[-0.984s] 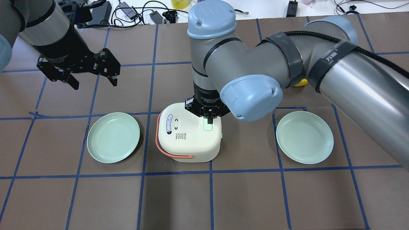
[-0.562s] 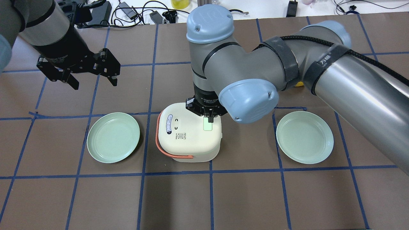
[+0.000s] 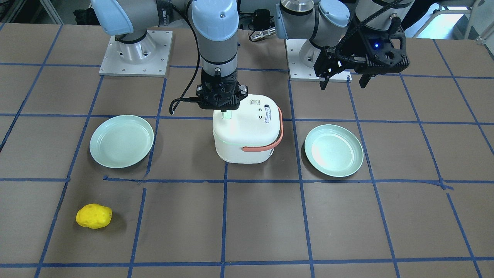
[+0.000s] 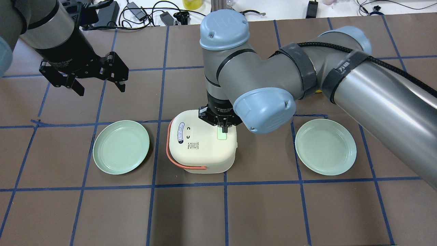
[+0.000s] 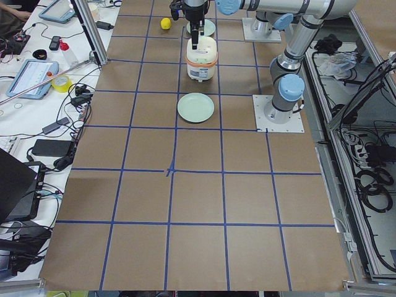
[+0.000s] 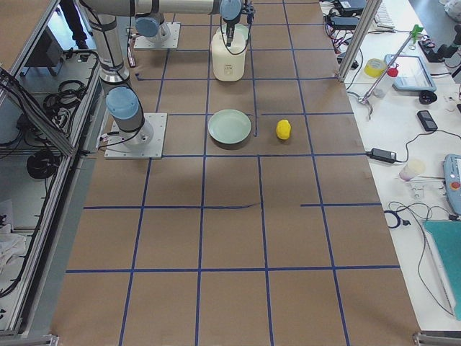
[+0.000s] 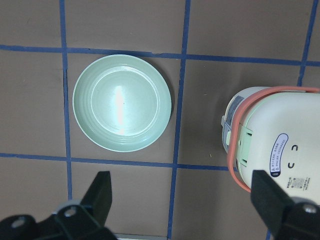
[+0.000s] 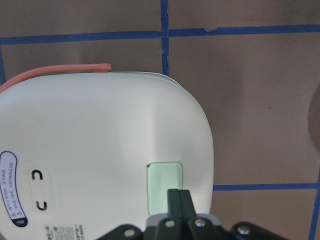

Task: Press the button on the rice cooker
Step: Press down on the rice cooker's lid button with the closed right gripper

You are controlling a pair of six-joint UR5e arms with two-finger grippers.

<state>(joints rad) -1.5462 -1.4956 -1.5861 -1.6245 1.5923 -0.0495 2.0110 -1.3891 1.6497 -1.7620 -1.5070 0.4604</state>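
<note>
The white rice cooker (image 4: 201, 150) with a salmon handle stands at the table's middle; it also shows in the front view (image 3: 247, 135). Its pale green button (image 4: 222, 135) sits on the lid. My right gripper (image 4: 224, 129) is shut and points straight down, fingertips (image 8: 178, 202) over the button's (image 8: 164, 187) robot-side edge. I cannot tell whether they touch it. My left gripper (image 4: 101, 89) is open and empty, hovering high to the cooker's left, well clear of it. In its wrist view the cooker (image 7: 270, 145) lies at the right.
Two green plates (image 4: 121, 147) (image 4: 325, 146) flank the cooker. A yellow lumpy object (image 3: 93, 216) lies on the table beyond the right-hand plate. Cables and devices (image 4: 136, 13) line the far table edge.
The right arm's upper links have shifted slightly. Its shut fingertips stay at about the same spot over the button. The left arm has not moved.
</note>
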